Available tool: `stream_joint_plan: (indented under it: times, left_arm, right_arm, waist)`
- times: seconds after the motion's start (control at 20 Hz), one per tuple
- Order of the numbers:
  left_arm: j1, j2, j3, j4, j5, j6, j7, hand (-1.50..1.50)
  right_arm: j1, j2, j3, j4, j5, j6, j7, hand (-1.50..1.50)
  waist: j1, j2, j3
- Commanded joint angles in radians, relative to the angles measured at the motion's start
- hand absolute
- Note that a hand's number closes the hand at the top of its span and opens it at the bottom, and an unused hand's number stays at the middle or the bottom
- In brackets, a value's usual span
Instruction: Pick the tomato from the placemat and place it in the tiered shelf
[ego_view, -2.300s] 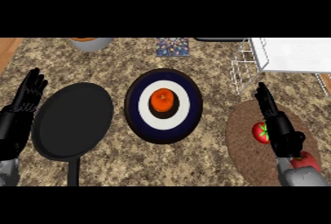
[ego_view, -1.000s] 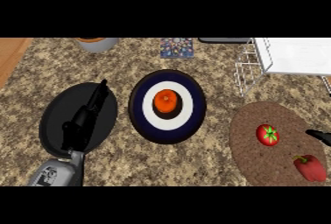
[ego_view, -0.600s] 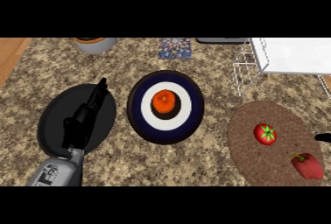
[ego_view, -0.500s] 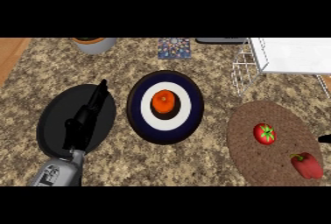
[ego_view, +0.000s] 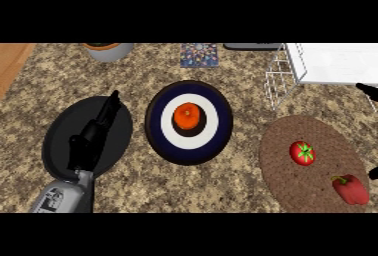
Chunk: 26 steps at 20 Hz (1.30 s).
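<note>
Tomato (ego_view: 302, 153) on brown placemat (ego_view: 291, 175), beside red pepper (ego_view: 351, 189) near right edge. Left hand (ego_view: 92, 136) extended, fingers straight, over black frying pan (ego_view: 122, 120). Right hand's fingers: cannot tell. No legible writing.

left hand (ego_view: 94, 131): fingers straight, extended forward | right hand (ego_view: 367, 90): barely showing

We see tomato (ego_view: 302, 152) and pepper (ego_view: 351, 189) on placemat (ego_view: 284, 175) at right, tiered shelf (ego_view: 325, 65) behind, plate (ego_view: 189, 122) left of placemat

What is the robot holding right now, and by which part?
Nothing is held. The left hand lies straight over the black frying pan; the tomato sits untouched on the placemat.
</note>
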Motion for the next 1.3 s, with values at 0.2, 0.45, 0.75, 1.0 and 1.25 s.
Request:
stream_joint_plan:
  times: [0.2,0.45,0.75,1.0,1.25]
  left_arm:
    - [-0.030,-0.077,0.014,0.062,-0.055,0.012,-0.031,0.00]
    - [-0.003,-0.033,0.067,-0.017,-0.040,-0.072,0.016,0.00]
    - [-0.036,-0.095,0.060,-0.043,-0.095,-0.037,0.063,0.00]
    - [0.072,-0.107,0.059,-0.043,-0.120,-0.054,-0.010,0.00]
    - [0.045,-0.088,0.120,-0.064,-0.104,-0.118,0.040,0.00]
  right_arm:
    - [0.068,0.081,-0.010,-0.270,0.064,0.001,0.261,-1.50]
    - [0.143,0.137,-0.074,-0.342,0.133,0.045,0.260,-1.50]
    - [0.092,0.259,-0.047,-0.336,0.263,0.028,0.321,-1.50]
    - [0.180,0.259,-0.124,-0.377,0.267,0.092,0.285,-1.50]
    - [0.112,0.368,-0.106,-0.362,0.343,0.125,0.335,-1.50]
  waist:
    - [0.000,0.004,0.002]
    - [0.004,0.003,0.002]
    - [0.010,0.004,0.002]
    - [0.007,0.003,0.002]
    - [0.010,0.004,0.002]
